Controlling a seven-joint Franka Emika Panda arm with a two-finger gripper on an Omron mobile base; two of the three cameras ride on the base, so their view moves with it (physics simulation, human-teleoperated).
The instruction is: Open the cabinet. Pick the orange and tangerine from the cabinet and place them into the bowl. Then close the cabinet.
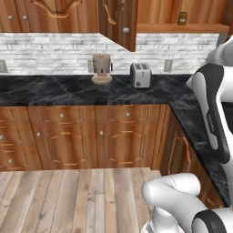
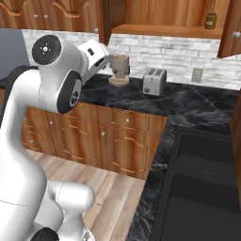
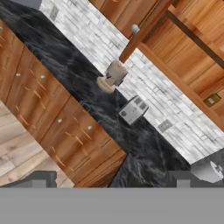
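Cabinet (image 1: 119, 20) doors of reddish-brown wood hang open above a black marble counter (image 1: 68, 91), the left one swung out toward the room with its round silver knob showing. Inside, a small dark jar (image 1: 182, 17) stands on the shelf. Beneath it, against the pale brick wall, a silver toaster (image 1: 140, 75) sits just right of a tan coffee machine (image 1: 102, 68). From the hand camera, the gripper (image 3: 111, 179) is raised well away from the counter, its jaws spread wide and holding nothing.
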